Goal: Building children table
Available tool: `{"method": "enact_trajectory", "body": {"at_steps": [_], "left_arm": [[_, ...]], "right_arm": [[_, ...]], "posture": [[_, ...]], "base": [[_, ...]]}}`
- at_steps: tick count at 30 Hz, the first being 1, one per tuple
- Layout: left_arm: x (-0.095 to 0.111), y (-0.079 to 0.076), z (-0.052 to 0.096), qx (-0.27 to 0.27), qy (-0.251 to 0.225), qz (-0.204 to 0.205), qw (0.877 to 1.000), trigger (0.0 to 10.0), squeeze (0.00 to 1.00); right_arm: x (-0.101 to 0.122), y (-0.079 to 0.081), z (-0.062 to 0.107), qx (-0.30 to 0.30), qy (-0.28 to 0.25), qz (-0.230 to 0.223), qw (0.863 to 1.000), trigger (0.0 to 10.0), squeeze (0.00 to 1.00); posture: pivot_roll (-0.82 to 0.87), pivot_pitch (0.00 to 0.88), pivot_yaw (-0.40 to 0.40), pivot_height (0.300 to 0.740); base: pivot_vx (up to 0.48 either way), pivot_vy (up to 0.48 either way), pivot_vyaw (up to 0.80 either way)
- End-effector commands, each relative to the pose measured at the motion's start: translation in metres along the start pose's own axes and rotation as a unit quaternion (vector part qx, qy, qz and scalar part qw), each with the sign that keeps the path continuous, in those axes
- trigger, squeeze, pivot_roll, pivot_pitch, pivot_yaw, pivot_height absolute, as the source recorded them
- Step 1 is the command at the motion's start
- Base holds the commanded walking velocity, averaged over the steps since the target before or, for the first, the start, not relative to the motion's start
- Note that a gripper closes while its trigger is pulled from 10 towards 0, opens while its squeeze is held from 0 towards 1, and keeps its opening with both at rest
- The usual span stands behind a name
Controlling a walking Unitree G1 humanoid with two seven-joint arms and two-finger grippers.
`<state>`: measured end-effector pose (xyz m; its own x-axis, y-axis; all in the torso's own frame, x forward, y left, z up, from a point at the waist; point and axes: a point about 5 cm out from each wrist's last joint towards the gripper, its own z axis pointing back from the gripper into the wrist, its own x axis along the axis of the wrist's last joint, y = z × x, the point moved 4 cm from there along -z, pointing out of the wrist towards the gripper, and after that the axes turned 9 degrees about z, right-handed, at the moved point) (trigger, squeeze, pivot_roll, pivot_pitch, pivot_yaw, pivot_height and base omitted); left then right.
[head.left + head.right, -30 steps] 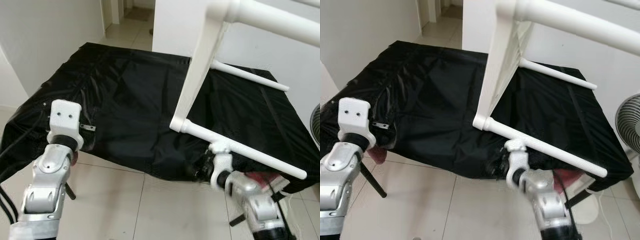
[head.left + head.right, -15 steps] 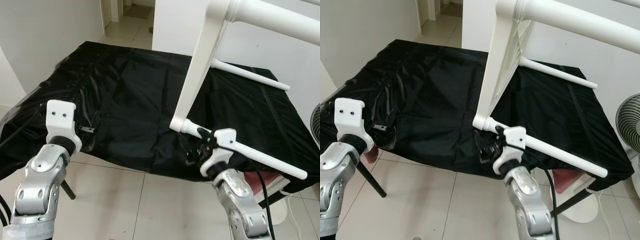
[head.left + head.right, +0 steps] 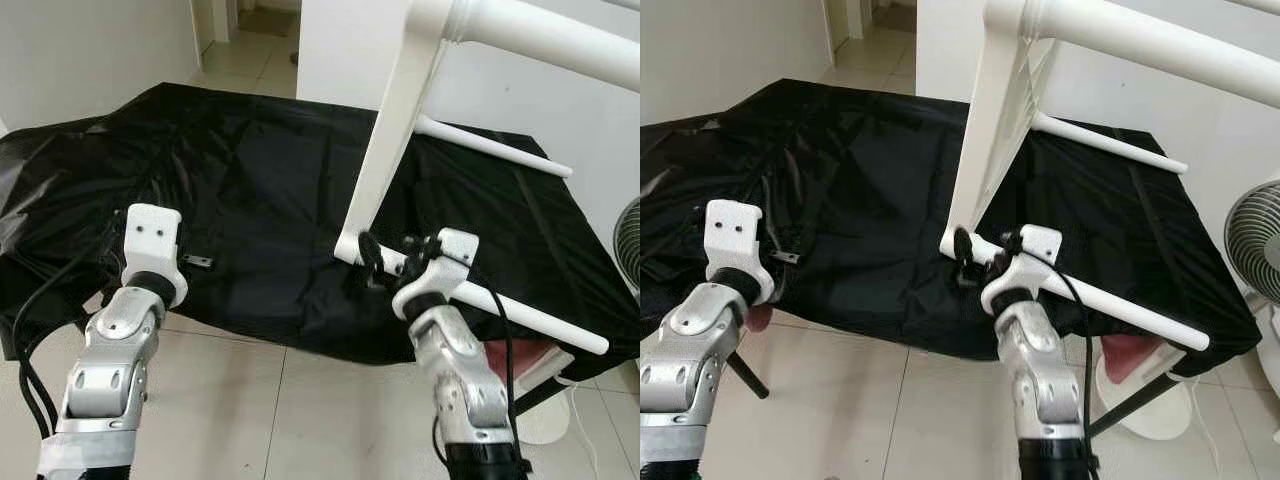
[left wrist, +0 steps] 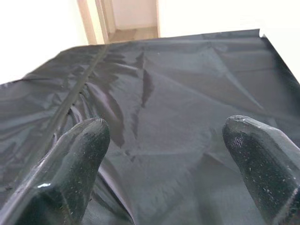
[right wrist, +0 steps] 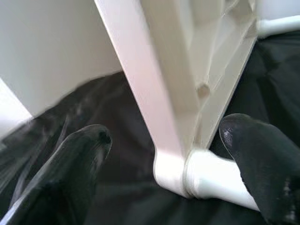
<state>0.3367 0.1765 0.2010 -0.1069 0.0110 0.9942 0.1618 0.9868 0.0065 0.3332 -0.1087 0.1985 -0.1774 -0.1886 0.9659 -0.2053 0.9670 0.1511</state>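
The white children's table [image 3: 392, 140] stands on its side on a black cloth-covered surface [image 3: 260, 190], its round legs pointing right. The near lower leg [image 3: 530, 318] runs along the cloth's front edge; a far leg [image 3: 490, 146] lies behind it. My right gripper [image 5: 168, 136] is open at the corner [image 3: 958, 243] where the near leg meets the top, one finger on each side, not gripping. My left gripper [image 4: 164, 131] is open over bare black cloth at the front left, holding nothing.
A white fan [image 3: 1252, 232] stands on the floor at the right. A pink object [image 3: 1128, 356] shows under the cloth's front right edge. Black stand legs [image 3: 745, 372] reach the tiled floor. White walls and a doorway lie behind.
My right gripper has risen from just above the cloth's front edge to the table's lower corner. The left arm has shifted a little right and forward. The camera has also moved slightly.
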Motion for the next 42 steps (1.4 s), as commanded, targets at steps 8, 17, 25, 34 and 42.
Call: {"method": "enact_trajectory", "body": {"at_steps": [8,17,25,34,42], "left_arm": [[-0.001,0.011,-0.007,0.059,-0.017,-0.004,0.998,10.0,0.00],[0.003,0.014,-0.011,0.060,-0.030,-0.008,0.998,10.0,0.00],[0.005,0.012,-0.013,0.053,-0.038,-0.002,0.998,10.0,0.00],[0.004,0.012,-0.012,0.054,-0.038,-0.001,0.998,10.0,0.00],[0.002,0.016,-0.012,0.063,-0.031,0.001,0.998,10.0,0.00]], "right_arm": [[-0.012,0.002,-0.004,0.029,0.023,-0.069,0.997,10.0,0.00],[0.001,-0.005,-0.009,0.032,-0.007,-0.027,0.999,10.0,0.00],[0.000,-0.009,-0.006,0.028,-0.005,-0.021,0.999,10.0,0.00],[0.000,-0.012,-0.006,0.027,-0.006,-0.015,0.999,10.0,0.00],[-0.001,-0.011,-0.006,0.029,-0.005,-0.014,0.999,10.0,0.00]], "posture": [[-0.07,0.000,-0.034,0.740],[-0.07,0.002,-0.029,0.740],[-0.08,0.010,-0.030,0.740],[-0.07,0.015,-0.032,0.740],[-0.07,0.016,-0.031,0.740]], "base": [[0.000,0.000,0.00],[0.000,0.000,0.00],[0.000,-0.234,0.00],[0.000,-0.406,0.00],[0.000,-0.155,0.00]]}}
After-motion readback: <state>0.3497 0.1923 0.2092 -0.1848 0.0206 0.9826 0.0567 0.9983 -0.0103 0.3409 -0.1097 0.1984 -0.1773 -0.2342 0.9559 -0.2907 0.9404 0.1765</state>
